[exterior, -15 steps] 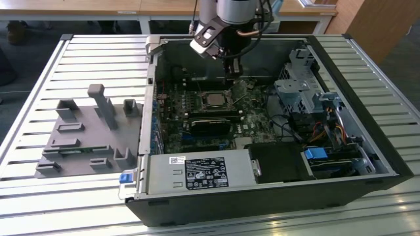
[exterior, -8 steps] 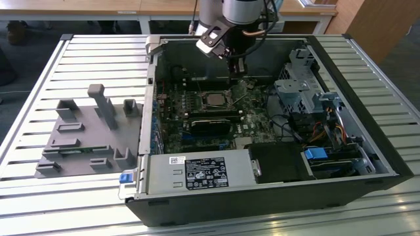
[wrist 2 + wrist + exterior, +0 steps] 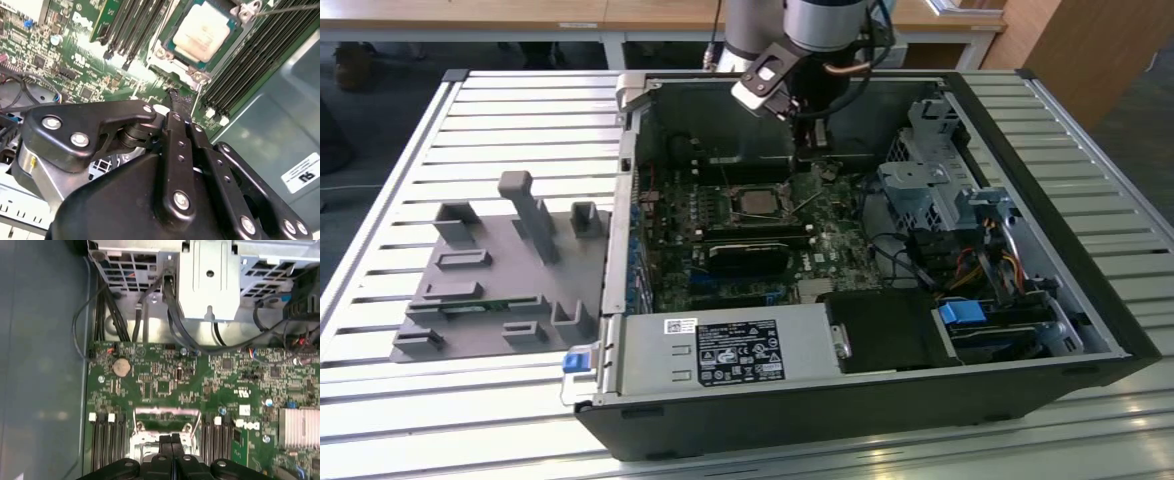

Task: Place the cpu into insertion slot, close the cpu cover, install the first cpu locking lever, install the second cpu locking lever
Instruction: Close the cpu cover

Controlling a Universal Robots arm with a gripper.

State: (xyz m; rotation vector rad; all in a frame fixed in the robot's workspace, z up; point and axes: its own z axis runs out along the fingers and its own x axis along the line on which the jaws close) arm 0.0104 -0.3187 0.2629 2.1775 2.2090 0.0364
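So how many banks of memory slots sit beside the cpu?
2. One memory bank lies along one side of the cpu, the other memory bank along the opposite side. The end effector may hide more.

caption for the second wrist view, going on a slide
Shut end effector poised just beside the insertion slot, with the cpu seated in it, above the green motherboard.

Finding: the cpu (image 3: 202,30), a flat square chip with a pale silver top and thin green rim, lies level in the insertion slot (image 3: 176,61), just ahead of the hand (image 3: 179,100) and apart from it. The cpu cover (image 3: 150,412), a silvery frame with cut-out centre, sits just beyond the fingertips; whether it is raised or flat is undetermined.
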